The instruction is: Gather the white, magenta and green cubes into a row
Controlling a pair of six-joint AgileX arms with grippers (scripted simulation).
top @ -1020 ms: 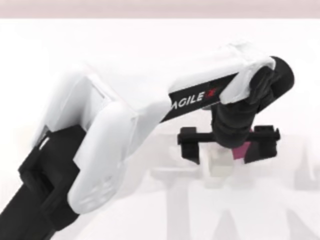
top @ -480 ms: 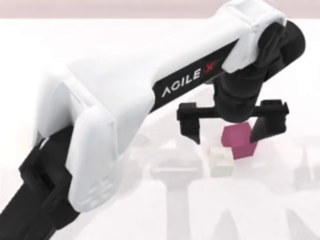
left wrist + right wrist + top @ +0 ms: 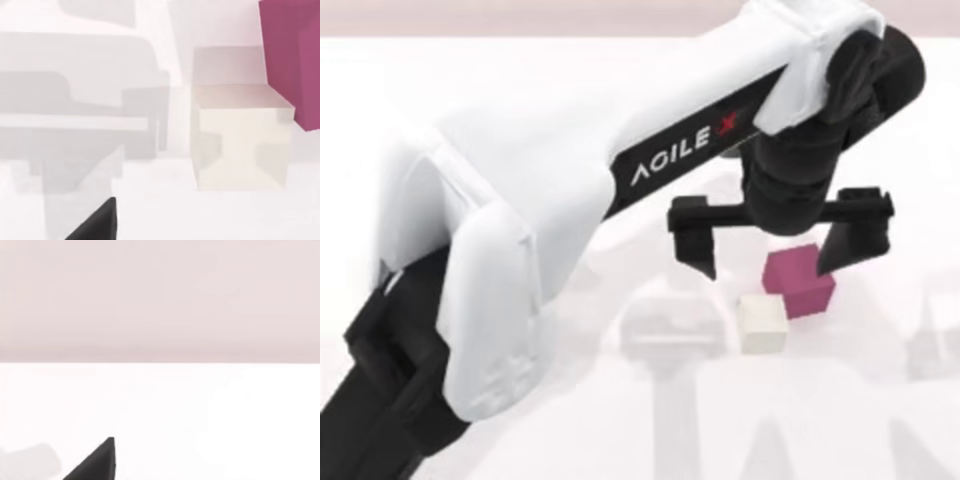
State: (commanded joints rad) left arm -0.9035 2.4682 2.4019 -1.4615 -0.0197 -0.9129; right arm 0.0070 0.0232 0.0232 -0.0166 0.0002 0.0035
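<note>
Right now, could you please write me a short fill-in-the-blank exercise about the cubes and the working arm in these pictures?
1. The matte dark magenta cube rests on the table beside the smaller matte off-white ____.
2. The left gripper hangs above the cubes with its jaws ____.
3. In the top view, the ____-coloured cube lies nearer the picture's right edge.
4. The light lime green cube is ____ in every view.

Missing words: cube; open; magenta; absent
</note>
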